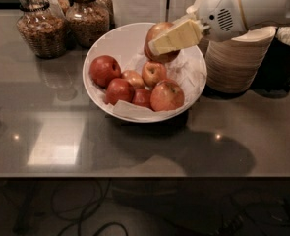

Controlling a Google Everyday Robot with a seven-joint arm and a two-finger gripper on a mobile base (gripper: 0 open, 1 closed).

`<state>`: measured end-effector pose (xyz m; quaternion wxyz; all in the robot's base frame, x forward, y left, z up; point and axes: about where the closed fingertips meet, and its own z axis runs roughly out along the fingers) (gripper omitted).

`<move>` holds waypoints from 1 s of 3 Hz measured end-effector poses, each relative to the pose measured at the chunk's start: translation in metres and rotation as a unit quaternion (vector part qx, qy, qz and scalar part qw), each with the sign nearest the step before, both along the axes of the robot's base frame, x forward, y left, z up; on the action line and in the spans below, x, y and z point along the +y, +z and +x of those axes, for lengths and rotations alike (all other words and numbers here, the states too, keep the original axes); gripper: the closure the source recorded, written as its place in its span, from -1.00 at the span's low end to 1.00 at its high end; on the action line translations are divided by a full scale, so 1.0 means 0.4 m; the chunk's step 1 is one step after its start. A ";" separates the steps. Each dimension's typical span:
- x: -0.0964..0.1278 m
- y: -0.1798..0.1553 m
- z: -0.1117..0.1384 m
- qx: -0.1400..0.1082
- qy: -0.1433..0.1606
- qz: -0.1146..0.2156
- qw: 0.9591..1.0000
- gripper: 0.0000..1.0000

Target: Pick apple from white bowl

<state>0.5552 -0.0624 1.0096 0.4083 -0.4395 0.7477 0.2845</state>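
The white bowl [98,50] stands on the dark counter, lined with crumpled white paper, and holds several apples. My gripper [160,44], with its pale yellow fingers [179,36], reaches in from the upper right and is shut on the apple [159,33], a large one with a light top and a red blush. It holds the apple above the bowl's far right part, clear of the other fruit. Deep-red apples [105,69] and a smaller yellowish-red apple [153,73] remain in the bowl. The far finger is hidden behind the apple.
Two glass jars [36,26] [88,14] with brown contents stand at the back left. A stack of beige disposable bowls [235,58] stands right of the white bowl, under my arm. A white box [139,1] is behind. The counter's front edge runs along the bottom.
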 end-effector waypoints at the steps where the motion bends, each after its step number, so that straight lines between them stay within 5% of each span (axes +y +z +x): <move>1: -0.026 0.074 0.015 -0.016 0.051 0.019 0.998 1.00; 3: -0.036 0.130 0.006 -0.035 0.056 0.021 0.998 1.00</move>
